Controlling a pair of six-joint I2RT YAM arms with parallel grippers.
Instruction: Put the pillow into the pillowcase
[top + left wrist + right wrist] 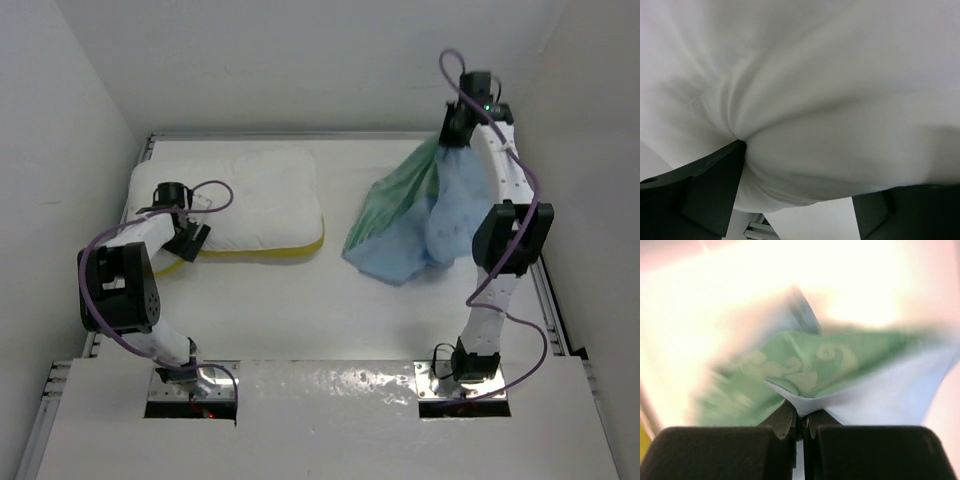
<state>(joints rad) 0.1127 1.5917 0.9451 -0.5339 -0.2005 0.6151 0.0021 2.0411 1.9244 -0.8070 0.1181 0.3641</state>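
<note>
Right gripper [801, 416] pinched tight on a fold of the pillowcase [812, 365], shiny green leaf pattern over plain light blue, blurred beyond the fingertips; from above, draped down from it in a limp heap. Left gripper [807, 180] with fingers spread, puffy white pillow [815, 85] bulging between, squeezed or merely straddled impossible to tell; yellow side band visible from above, just beside that gripper.

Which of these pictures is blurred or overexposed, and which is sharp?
Right wrist: pillowcase blurred, background washed out. Left wrist: pillow fills the frame, slightly soft. Top external: sharp, with glare on the near panel.
</note>
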